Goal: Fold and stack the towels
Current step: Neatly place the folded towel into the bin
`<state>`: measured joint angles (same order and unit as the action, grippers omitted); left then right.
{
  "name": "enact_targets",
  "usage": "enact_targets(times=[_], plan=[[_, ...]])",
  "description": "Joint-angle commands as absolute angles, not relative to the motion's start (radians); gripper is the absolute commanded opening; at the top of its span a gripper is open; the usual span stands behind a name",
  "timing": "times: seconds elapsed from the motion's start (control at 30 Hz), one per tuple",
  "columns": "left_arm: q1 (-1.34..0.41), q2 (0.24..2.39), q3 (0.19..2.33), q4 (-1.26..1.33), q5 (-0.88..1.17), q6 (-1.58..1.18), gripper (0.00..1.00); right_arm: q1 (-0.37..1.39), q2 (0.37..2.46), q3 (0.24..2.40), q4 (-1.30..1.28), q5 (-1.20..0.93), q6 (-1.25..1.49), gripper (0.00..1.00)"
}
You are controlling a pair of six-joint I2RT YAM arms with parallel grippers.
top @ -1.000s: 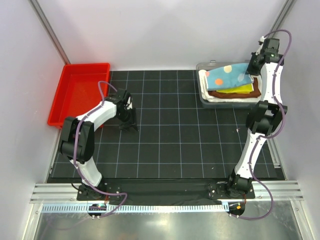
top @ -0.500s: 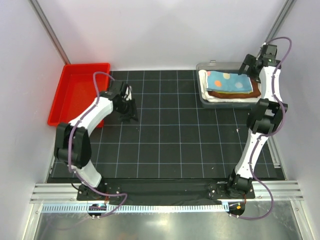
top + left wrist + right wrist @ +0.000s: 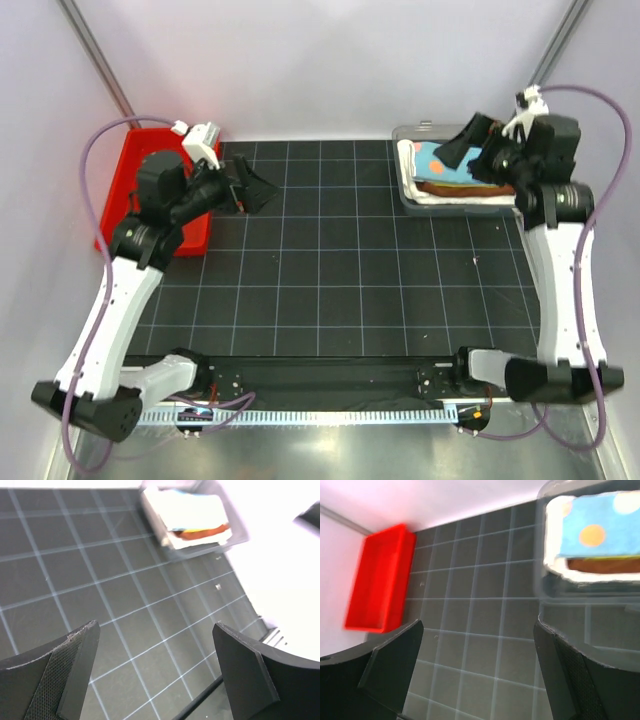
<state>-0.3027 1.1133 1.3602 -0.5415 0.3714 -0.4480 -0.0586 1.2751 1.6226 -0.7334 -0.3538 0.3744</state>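
The towels lie folded in one stack inside a clear tray point(image 3: 408, 204) at the back right. A light blue towel with orange spots point(image 3: 437, 160) is on top, a rust-brown one point(image 3: 447, 188) lies under it, and a white one point(image 3: 445, 198) is at the bottom. My right gripper point(image 3: 462, 143) hovers open near the stack, holding nothing. The right wrist view shows the blue towel point(image 3: 600, 525) over the brown point(image 3: 605, 565), beyond my open right gripper point(image 3: 479, 627). My left gripper point(image 3: 262, 190) is raised at the left, open and empty. In its wrist view the left gripper point(image 3: 155, 630) faces the distant stack point(image 3: 192, 515).
A red bin point(image 3: 150, 185) sits at the back left, partly behind the left arm. The black gridded mat point(image 3: 340, 270) covers the table between the arms. Grey walls close in both sides and the back.
Both arms have risen. Both grippers opened. The right gripper left the blue towel, which now lies flat on the stack.
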Motion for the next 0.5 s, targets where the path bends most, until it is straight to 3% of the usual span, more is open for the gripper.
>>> enact_targets(times=[0.0, 0.17, 0.47], plan=[[-0.299, 1.016, 1.29, -0.497, 0.445, -0.485, 1.0, -0.006, 1.084, 1.357, -0.723, -0.428, 0.469, 1.0], [-0.299, 0.861, 1.152, -0.497, 0.425, -0.488, 1.0, 0.048, 0.83, 1.109, -0.572, -0.476, 0.56, 1.0], [-0.301, 0.724, 1.068, -0.515, 0.38, -0.454, 1.0, 0.051, 0.742, 1.155, -0.686, -0.327, 0.449, 1.0]])
